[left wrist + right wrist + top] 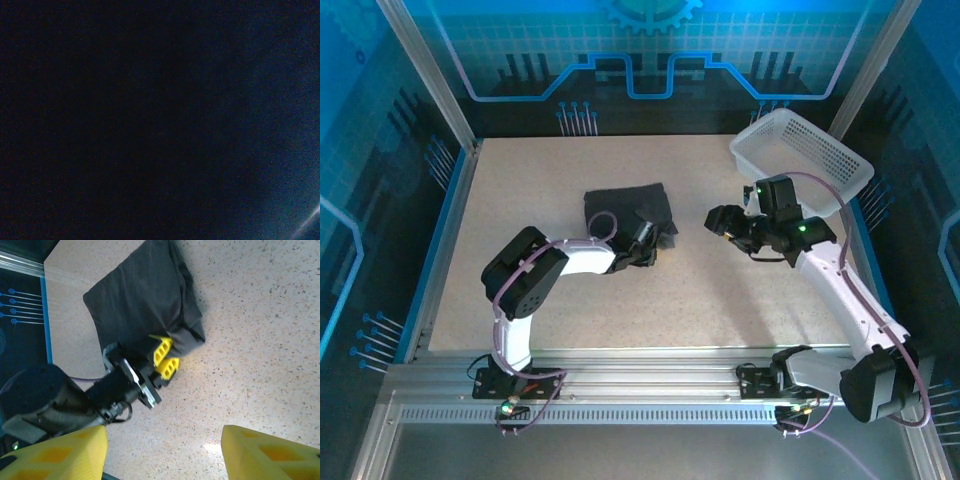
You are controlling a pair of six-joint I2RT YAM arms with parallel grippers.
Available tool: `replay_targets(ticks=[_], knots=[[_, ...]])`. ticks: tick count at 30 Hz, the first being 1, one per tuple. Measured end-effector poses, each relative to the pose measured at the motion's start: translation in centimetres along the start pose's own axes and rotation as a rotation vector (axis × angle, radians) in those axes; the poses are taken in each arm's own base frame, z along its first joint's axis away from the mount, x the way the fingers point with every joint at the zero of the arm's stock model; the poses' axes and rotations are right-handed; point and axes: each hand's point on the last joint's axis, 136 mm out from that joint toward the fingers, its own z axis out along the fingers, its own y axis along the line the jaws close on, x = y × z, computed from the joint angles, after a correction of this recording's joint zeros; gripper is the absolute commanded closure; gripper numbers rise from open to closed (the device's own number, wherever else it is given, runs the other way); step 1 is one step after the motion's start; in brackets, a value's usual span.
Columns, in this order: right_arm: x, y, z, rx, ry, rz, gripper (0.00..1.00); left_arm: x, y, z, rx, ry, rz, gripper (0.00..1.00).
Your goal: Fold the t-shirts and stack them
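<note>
Matt, soft charcoal cloth t-shirt (625,210) — on a speckled matt table (535,190).

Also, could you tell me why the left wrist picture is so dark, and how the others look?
Left wrist view: almost black, probably lens against the t-shirt, faint glow lower right. Right wrist view: t-shirt and left gripper sharp, its own fingers blurred. Top view: evenly lit, blue-tinted walls.

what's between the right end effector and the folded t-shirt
A bare strip of table separates the right end effector from the t-shirt, shown in the top external view.
</note>
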Motion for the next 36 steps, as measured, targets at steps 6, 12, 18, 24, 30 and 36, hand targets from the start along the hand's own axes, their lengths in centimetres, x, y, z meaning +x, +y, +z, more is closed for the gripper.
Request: replay_targets(ticks=[6,12,18,24,30,36], knots=[[0.3,-0.1,0.0,0.003,0.013,0.005,0.39,-8.4,-3.3,-0.2,0.054,-0.076,-0.049,1.0],[0.1,-0.1,0.6,0.006,0.027,0.009,0.39,-21.0,-7.6,-2.3,0.084,-0.071,0.058,1.0],[-0.2,1.1,2.2,-0.028,0.062,-0.004,0.39,-30.1,-10.1,-4.1,0.07,-0.06,0.231,1.0],[-1.9,4.4,3.2,-0.09,0.069,-0.069,0.4,-34.5,-9.3,-4.6,0.022,-0.022,0.338,1.0],[-2.9,6.4,3.7,-0.14,0.072,-0.108,0.38,-36.3,-10.6,-4.3,0.017,-0.004,0.39,0.98],[-3.3,8.7,3.8,-0.223,0.043,-0.16,0.31,-36.4,-10.9,-4.1,0.022,-0.002,0.4,0.64]])
